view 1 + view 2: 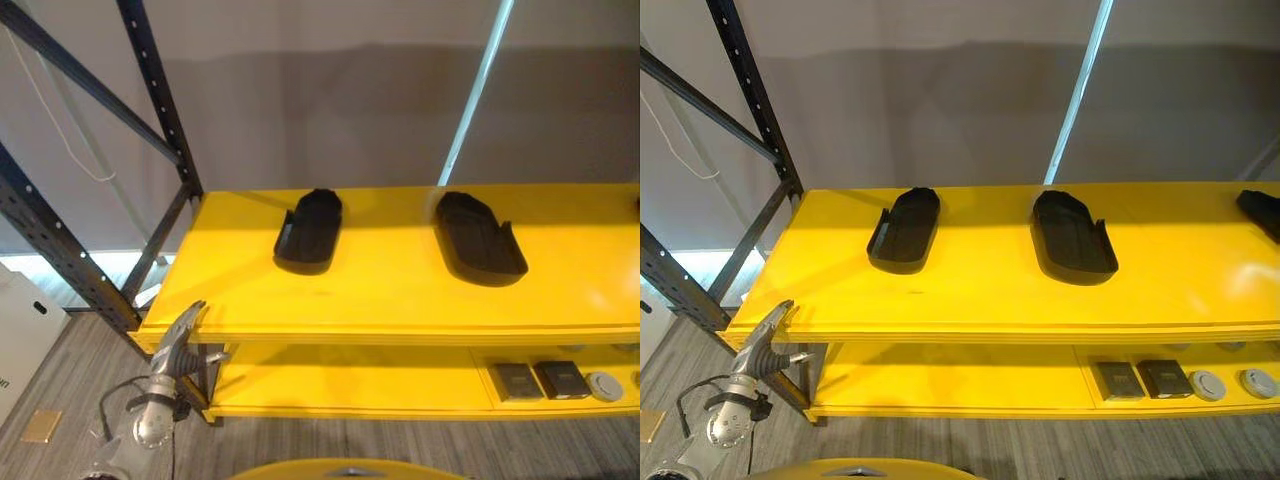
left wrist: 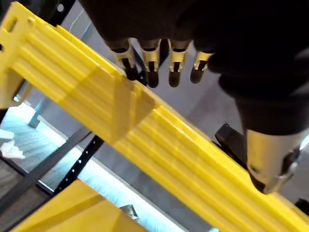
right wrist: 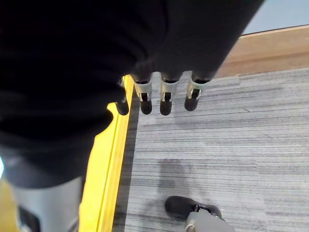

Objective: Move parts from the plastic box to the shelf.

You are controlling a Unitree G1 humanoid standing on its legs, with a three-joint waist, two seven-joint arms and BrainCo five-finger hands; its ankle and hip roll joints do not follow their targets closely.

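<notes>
Here we see three black parts [image 1: 309, 229] [image 1: 478, 236] on the yellow shelf [image 1: 400, 295]; at seven o'clock, left hand [image 1: 178, 345] empty, fingers [image 2: 152, 60] relaxed apart.

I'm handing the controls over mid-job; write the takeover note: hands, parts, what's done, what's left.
Left hand: open, empty, at the front left corner of the top shelf.
Right hand: fingers relaxed, empty, hanging over grey floor beside a yellow edge.
Done: two black parts lie on the top shelf, left part and middle part; a third dark piece sits at the far right edge.
Left: find the plastic box, fetch the next part, place it on the shelf.
</notes>
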